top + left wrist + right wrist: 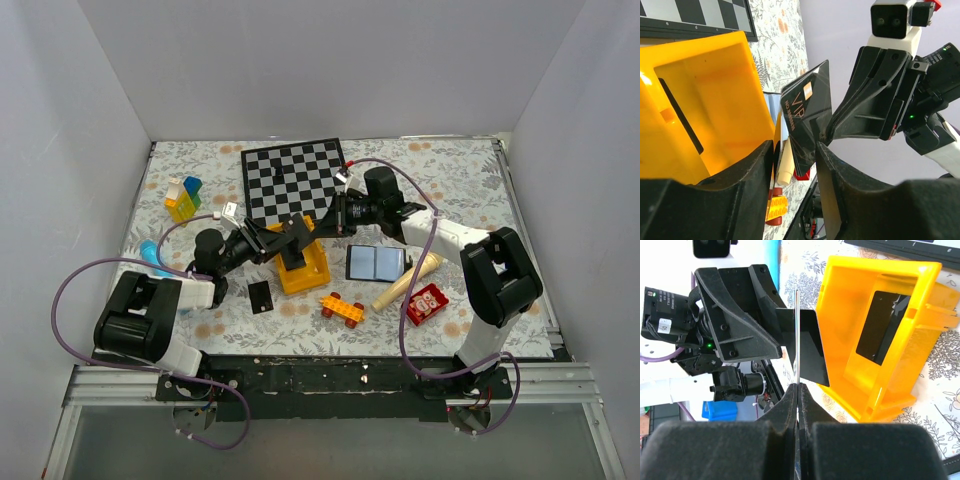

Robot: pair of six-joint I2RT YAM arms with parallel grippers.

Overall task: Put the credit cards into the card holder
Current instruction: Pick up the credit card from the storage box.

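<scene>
- The loose credit card (260,296) lies flat on the worktop at 7 o'clock of the yellow bin (303,268). It is thin and flush to the cloth, so a pinch could skid over it or push it away.
- The card holder (375,262) lies open at 3 o'clock of the bin, blue-grey side up, with nothing holding it down. A card pressed into a pocket could shove it against the wooden stick (407,282) just beside it, or the card could bend.
- The left fingers (757,165) stand apart on either side of the held credit card (807,107) and do not press it. If they pull away at an angle, one could catch the card and twist it loose.
- The right fingers (787,400) are clamped together on that card's edge alone. With so narrow a grip it could pivot or slip into the bin below, where another card (880,325) rests against the wall.
</scene>
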